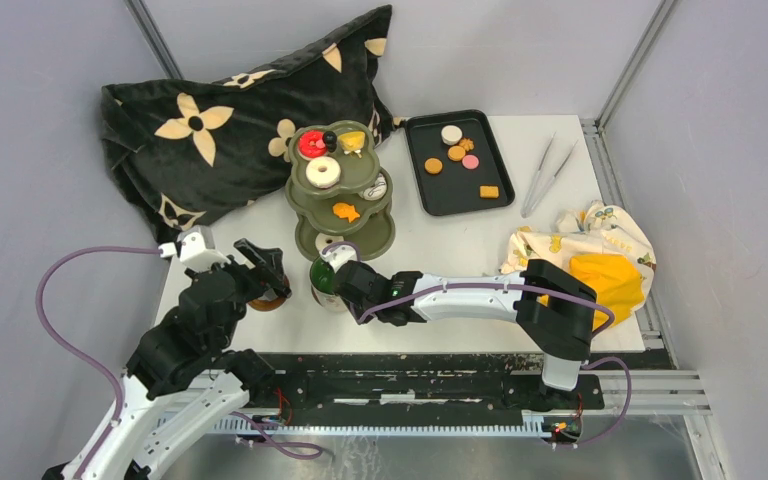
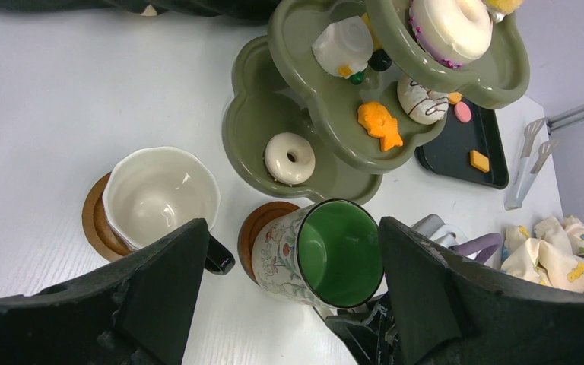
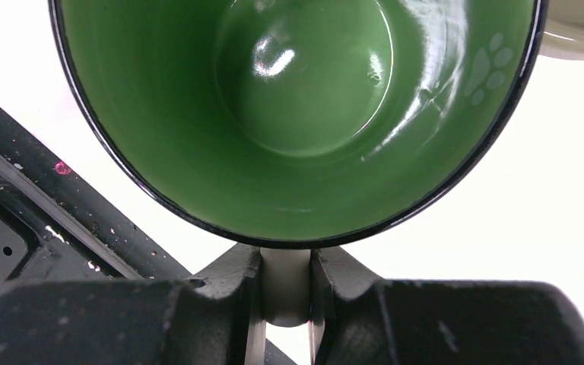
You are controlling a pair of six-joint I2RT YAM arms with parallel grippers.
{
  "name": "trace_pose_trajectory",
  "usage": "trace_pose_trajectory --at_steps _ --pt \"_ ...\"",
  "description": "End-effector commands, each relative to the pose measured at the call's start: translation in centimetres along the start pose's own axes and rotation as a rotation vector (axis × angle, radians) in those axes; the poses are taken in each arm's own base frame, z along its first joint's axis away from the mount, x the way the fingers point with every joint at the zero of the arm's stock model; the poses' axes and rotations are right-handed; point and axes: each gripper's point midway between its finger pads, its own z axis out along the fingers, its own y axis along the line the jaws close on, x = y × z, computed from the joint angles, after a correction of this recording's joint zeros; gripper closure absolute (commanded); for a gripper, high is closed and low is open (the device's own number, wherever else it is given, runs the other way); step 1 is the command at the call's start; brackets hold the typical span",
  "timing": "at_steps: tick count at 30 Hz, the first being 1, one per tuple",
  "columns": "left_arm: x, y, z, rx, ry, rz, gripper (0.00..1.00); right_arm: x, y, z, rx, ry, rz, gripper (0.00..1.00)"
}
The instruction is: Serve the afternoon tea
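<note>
While the right gripper (image 3: 285,287) is clamping the handle of the green-lined mug (image 3: 304,114) between closed fingers, the mug is sitting over a brown saucer (image 2: 261,223) just on the near side of the three-tier stand (image 1: 341,190) (whether its base is fully resting there, cannot tell). The left gripper (image 1: 265,273) is hanging with jaws wide apart, gripping nothing, above a white cup (image 2: 160,194). This cup is standing on a second saucer (image 2: 93,220), just left of the mug.

The stand is carrying pastries: a red donut (image 1: 311,144) and a white donut (image 1: 323,172) on the top tier, an orange cookie (image 1: 345,211) on the middle tier, and another pale donut (image 2: 290,157) on the bottom tier. More pastries are lying on a black tray (image 1: 440,195) to the right of the stand. Metal tongs (image 1: 548,175) are lying right of the tray, and a yellow cloth (image 1: 595,255) is lying crumpled nearer, at the right edge.
</note>
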Motion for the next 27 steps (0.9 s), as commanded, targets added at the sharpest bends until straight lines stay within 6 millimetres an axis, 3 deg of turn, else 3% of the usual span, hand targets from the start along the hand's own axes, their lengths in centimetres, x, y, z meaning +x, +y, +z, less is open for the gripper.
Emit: trace_pose_trajectory --at_steps 1,12,27 --pt "-2.1 -0.9 -0.9 0.040 -0.051 -0.067 0.12 -5.4 1.1 -2.0 -0.033 -0.183 0.059 0.99" --pt "-2.5 -0.5 -1.4 0.037 -0.061 -0.078 0.12 -8.1 0.9 -3.0 -0.016 -0.261 0.024 0.99" --pt "-2.8 0.0 -1.8 0.031 -0.075 -0.089 0.13 -10.1 1.5 -3.9 -0.042 -0.336 0.029 0.99"
